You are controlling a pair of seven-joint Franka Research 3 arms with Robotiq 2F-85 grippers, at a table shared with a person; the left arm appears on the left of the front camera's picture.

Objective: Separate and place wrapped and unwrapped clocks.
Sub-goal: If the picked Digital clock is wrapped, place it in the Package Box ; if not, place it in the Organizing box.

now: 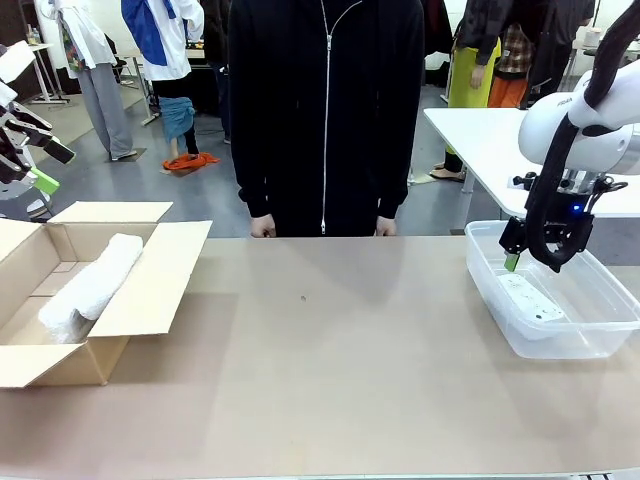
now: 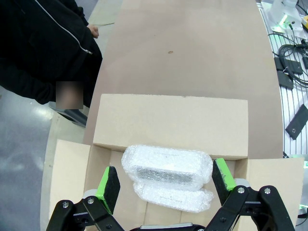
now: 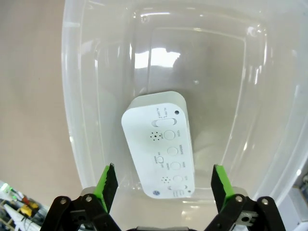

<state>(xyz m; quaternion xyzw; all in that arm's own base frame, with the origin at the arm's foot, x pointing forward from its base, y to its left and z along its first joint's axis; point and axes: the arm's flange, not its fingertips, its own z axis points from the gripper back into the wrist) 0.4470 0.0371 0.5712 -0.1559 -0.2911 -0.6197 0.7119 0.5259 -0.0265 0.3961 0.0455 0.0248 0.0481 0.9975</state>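
Claws: right claw [image 3: 161, 185] hangs over the unwrapped clock with its jaws apart, holding nothing; left claw [image 2: 166, 180] is likewise spread and empty above the wrapped clocks.
Unwrapped clock [image 3: 160, 144]: lies flat on the floor of the clear tub [image 1: 590, 340], buttons upward, at the tabletop's [image 1: 330, 370] right edge.
Handling, unwrapped: probably light, rigid, smooth plastic that could slip; best pinched across its narrow width, on the long plain sides, clear of the buttons.
Wrapped clocks [image 2: 168, 166]: two bubble-wrapped bundles, one stacked on the other, inside the open cardboard box [image 1: 150, 290] at the tabletop's left edge.
Handling, wrapped: padding likely yields and slides; squeeze firmly mid-length.
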